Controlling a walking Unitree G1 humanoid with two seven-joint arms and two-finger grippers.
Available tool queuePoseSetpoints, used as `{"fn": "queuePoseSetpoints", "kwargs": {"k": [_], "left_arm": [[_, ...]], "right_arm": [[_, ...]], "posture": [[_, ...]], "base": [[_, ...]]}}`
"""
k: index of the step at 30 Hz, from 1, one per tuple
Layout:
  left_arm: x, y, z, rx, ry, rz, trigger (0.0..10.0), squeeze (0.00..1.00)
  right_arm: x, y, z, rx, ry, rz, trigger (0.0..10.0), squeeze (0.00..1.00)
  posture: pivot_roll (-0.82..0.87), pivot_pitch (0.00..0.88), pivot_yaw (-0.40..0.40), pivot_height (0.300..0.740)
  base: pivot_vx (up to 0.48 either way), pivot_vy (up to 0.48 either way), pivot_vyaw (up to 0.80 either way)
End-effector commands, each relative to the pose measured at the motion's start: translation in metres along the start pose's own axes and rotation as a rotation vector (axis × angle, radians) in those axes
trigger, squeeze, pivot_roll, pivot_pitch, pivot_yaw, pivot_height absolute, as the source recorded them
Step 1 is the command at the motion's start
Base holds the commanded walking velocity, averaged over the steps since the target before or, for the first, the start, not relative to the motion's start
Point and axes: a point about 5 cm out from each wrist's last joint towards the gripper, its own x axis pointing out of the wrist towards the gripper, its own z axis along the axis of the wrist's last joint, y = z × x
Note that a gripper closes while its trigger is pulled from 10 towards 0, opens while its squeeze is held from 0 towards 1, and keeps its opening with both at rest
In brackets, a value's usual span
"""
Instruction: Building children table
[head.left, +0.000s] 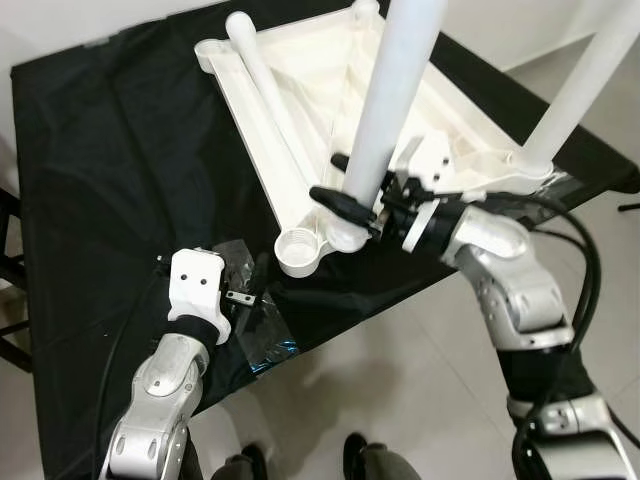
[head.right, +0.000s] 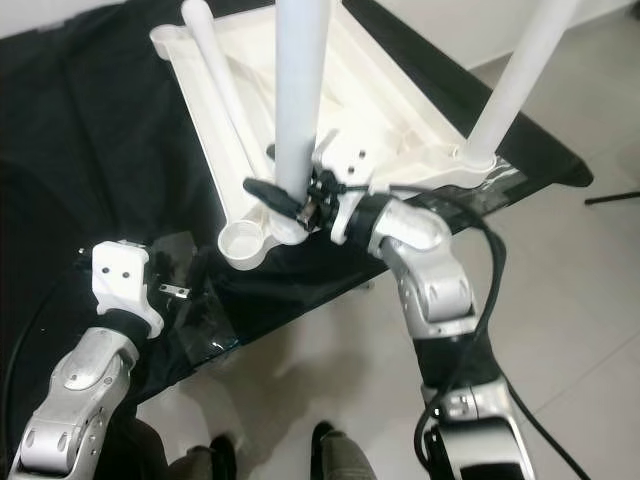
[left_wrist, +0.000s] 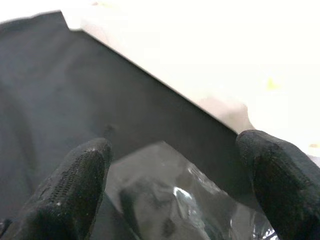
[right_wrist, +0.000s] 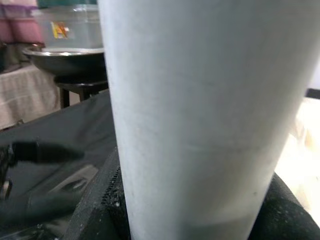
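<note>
While clamped: right gripper (head.left: 352, 190) around upright table leg (head.left: 392, 95).

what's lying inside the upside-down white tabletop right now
One loose white leg lies inside the tabletop, along its left edge. Two more legs stand upright at its near corners; the right gripper holds one, beside that empty socket.

We are looking down at a shiny pale tile floor (head.left: 420, 350). A black cloth (head.left: 90, 170) is covering the low stand. A white wall (head.left: 70, 25) is standing behind it.
</note>
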Motion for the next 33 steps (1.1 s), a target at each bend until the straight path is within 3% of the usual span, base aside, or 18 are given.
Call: {"fn": "queuePoseSetpoints", "kwargs": {"k": [1,2,12,22,29,33], "left_arm": [[0.002,0.012,-0.001,0.044,-0.007,0.036,10.0,0.00],[0.008,0.022,0.008,0.067,-0.045,0.057,10.0,0.00],[0.015,0.042,0.027,0.088,-0.114,0.085,10.0,0.00],[0.017,0.043,0.017,0.064,-0.080,0.083,10.0,0.00],[0.017,0.043,0.012,0.023,-0.057,0.089,10.0,0.00],[0.012,0.034,0.003,-0.010,-0.022,0.026,10.0,0.00]], "right_arm": [[-0.003,0.016,-0.012,0.023,0.036,-0.022,10.0,0.00],[-0.007,0.024,-0.022,0.066,0.058,-0.059,10.0,0.00],[-0.012,0.029,-0.037,0.111,0.083,-0.147,10.0,0.00],[-0.014,0.031,-0.034,0.101,0.072,-0.174,10.0,0.00],[-0.011,0.030,-0.029,0.087,0.059,-0.172,10.0,0.00],[-0.011,0.028,-0.028,0.095,0.054,-0.176,10.0,0.00]], "posture": [[-0.08,0.154,-0.006,0.740],[-0.09,0.142,0.001,0.740],[-0.07,0.114,0.028,0.740],[-0.05,0.093,0.040,0.740],[-0.05,0.087,0.038,0.740],[-0.05,0.086,0.040,0.740]], "base": [[0.000,0.000,0.00],[0.000,0.000,0.00],[0.000,0.000,0.04],[0.000,-0.424,0.75],[0.000,0.000,0.79],[0.000,0.000,0.79]]}}
